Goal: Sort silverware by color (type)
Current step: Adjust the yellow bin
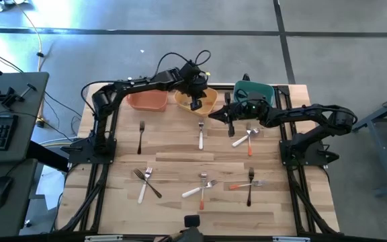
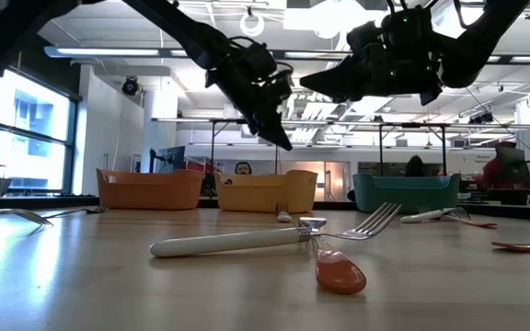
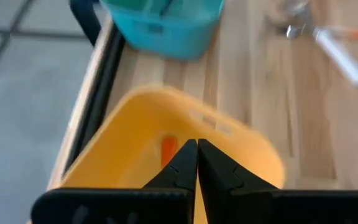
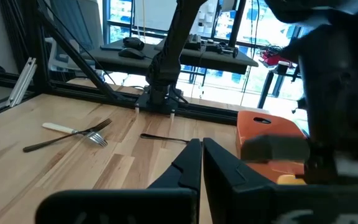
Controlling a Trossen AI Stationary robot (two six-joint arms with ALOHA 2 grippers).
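Observation:
My left gripper [image 1: 196, 101] is shut and empty, pointing down over the yellow bin [image 1: 207, 102]. In the left wrist view [image 3: 196, 147] an orange handle [image 3: 168, 149] lies in that bin [image 3: 135, 124]. My right gripper [image 1: 215, 115] is shut and empty, held level above the table beside the yellow bin; its fingers show in the right wrist view [image 4: 202, 147]. Forks and spoons lie flat on the table: a white one [image 1: 201, 136], a black one [image 1: 141, 136], a white and orange pair [image 1: 244, 138], and more pairs near the front [image 1: 146, 181] [image 1: 201, 188] [image 1: 249, 183].
A salmon bin [image 1: 148, 101] and a teal bin [image 1: 255, 91] flank the yellow one along the far edge. Black frame rails run down both table sides [image 1: 106, 148] [image 1: 289, 154]. In the low view a white fork [image 2: 247, 241] and an orange handle [image 2: 340, 274] lie close to the camera.

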